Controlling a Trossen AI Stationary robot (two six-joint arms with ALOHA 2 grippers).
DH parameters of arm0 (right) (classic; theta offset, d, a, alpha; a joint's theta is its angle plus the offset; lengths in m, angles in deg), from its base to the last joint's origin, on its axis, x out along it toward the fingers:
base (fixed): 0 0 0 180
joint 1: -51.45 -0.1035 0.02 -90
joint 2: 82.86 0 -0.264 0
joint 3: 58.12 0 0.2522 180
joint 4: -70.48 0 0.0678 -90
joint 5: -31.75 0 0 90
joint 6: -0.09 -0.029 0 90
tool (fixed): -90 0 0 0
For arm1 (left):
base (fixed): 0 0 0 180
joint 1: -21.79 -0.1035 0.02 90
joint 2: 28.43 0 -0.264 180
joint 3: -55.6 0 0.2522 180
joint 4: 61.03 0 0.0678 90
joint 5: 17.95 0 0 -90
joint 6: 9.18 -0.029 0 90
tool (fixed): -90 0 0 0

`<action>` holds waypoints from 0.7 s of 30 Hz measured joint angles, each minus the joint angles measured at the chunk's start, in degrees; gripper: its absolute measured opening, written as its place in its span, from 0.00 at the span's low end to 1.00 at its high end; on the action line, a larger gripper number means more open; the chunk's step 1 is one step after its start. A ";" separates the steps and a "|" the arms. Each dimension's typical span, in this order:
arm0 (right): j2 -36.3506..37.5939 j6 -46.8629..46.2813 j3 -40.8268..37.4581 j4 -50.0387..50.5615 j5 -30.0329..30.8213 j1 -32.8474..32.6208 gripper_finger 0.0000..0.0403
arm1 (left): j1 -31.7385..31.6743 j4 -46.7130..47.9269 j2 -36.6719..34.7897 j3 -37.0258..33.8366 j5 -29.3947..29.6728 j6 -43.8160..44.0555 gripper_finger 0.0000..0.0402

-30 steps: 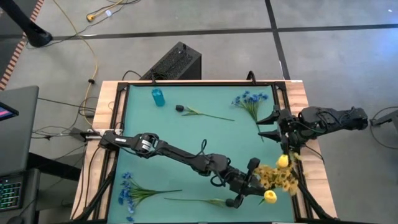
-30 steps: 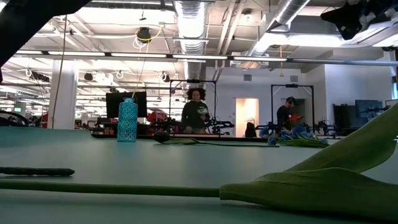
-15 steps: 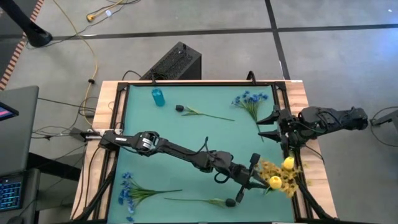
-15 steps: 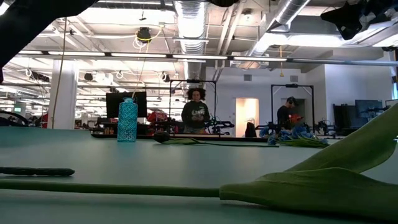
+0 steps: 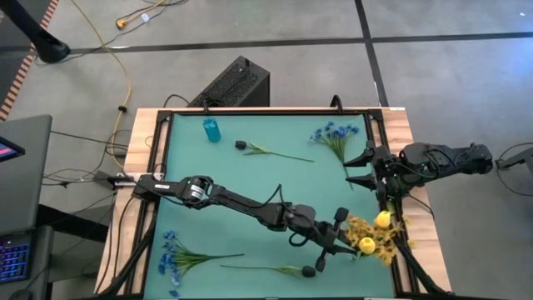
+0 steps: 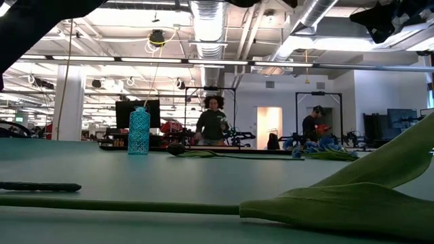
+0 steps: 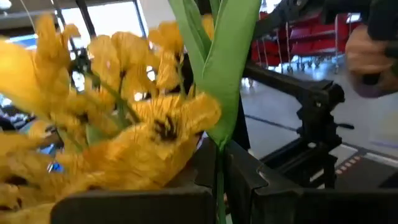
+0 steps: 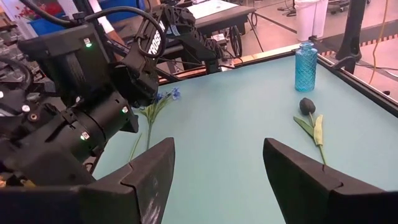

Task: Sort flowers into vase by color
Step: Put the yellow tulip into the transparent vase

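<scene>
Left end effector [image 5: 346,242] closed on a yellow bud stem [image 7: 219,93], at the yellow blossom cluster [image 5: 379,237] by the worktop's [image 5: 250,192] right edge.
I see the right end effector [image 5: 360,167] waiting with fingers wide, holding nothing, near the blue blossom cluster [image 5: 336,133]. Blue vase [image 5: 211,130] stands far-left; a dark bud [image 5: 241,145] lies just beside it; another blue cluster [image 5: 171,252] and one more dark bud [image 5: 309,271] lie near the front edge.

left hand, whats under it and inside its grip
The left hand is shut on a yellow flower stem, above the yellow bunch at the table's right edge. What holds the bunch is covered.
</scene>
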 joint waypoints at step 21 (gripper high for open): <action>0.00 -0.07 0.00 0.00 0.00 0.00 0.67 | 0.00 7.16 0.02 -0.02 1.52 1.99 0.00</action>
